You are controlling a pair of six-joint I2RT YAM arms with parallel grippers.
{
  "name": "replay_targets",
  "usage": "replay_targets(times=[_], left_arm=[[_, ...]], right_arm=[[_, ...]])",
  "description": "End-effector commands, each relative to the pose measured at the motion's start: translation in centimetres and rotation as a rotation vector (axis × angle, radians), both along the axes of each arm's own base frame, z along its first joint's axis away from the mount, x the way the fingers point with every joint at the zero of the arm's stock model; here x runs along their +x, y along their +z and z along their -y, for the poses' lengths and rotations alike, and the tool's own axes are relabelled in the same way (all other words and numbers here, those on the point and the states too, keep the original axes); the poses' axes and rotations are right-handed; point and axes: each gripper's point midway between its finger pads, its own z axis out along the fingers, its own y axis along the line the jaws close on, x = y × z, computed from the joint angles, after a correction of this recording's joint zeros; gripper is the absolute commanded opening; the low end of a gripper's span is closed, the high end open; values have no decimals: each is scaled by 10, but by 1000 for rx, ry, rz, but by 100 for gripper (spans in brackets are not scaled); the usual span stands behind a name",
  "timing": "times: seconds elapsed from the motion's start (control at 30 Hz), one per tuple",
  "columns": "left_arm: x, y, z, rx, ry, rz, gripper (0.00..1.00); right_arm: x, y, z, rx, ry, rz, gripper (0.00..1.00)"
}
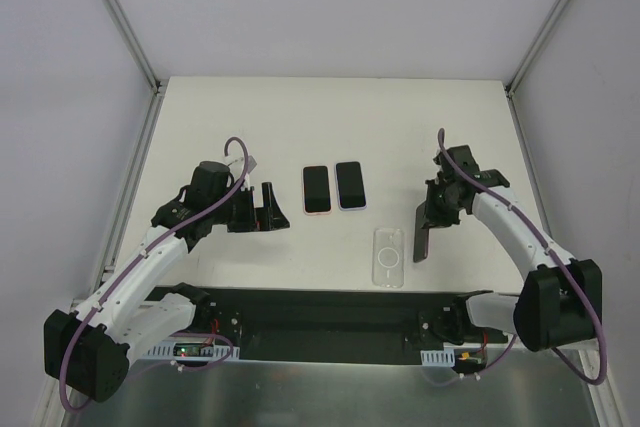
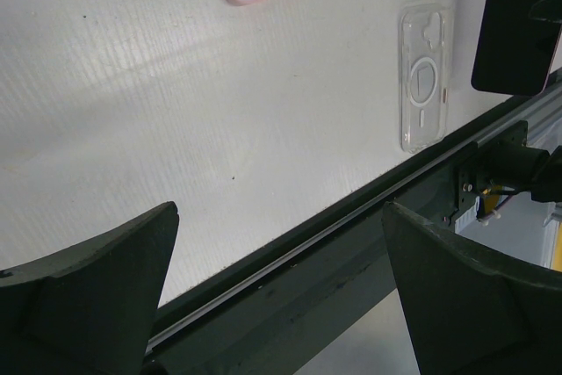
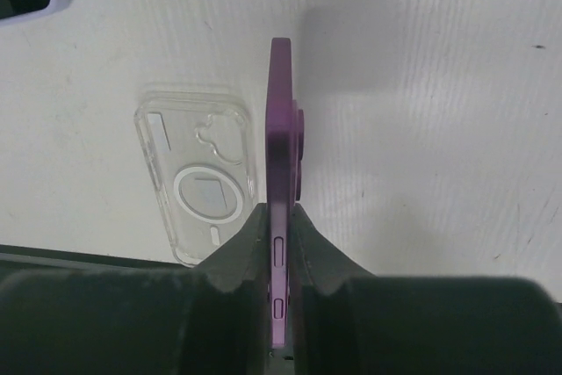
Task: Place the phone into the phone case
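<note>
A purple phone (image 1: 425, 232) hangs on edge above the table, screen toward the left, with my right gripper (image 1: 433, 209) shut on its upper part. In the right wrist view the phone (image 3: 280, 111) runs edge-on between the closed fingers of the gripper (image 3: 280, 210). The clear phone case (image 1: 388, 257) lies flat just left of the phone, near the front edge, and shows in both wrist views (image 3: 198, 173) (image 2: 424, 76). My left gripper (image 1: 272, 209) is open and empty over the left half of the table, well away from the case; its jaws (image 2: 279, 217) stand wide apart.
A pink-edged phone (image 1: 316, 189) and a lavender-edged phone (image 1: 350, 185) lie side by side, screens up, at mid table. A black rail (image 1: 320, 312) runs along the front edge. White walls enclose the table on three sides.
</note>
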Motion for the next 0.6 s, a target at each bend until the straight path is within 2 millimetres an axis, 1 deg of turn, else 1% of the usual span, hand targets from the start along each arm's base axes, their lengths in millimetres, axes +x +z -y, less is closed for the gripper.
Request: replay_targets(times=[0.0,0.1,0.17,0.3,0.33,0.43,0.5,0.57], left_arm=[[1,6,3,1,-15,21,99],[1,7,2,3,-17,28,99],[1,5,1,8,-13,29,99],[4,7,2,8,-9,26,99],[4,7,3,5,-10,20,99],[7,6,2,12,8,21,98],[8,7,2,17,21,23,97],[7,5,4,16,20,18,93]], right_arm=[[14,13,5,4,25,11,1],[18,8,8,-3,20,-1,1],[20,4,5,22,20,-10,1],[18,2,-8,93,39,-22,1],[17,4,-14,132,48,-20,1],[10,6,-23,191,62,-25,2],[6,9,-25,205,68,-15,1],[2,14,-29,235,77,-5,1]])
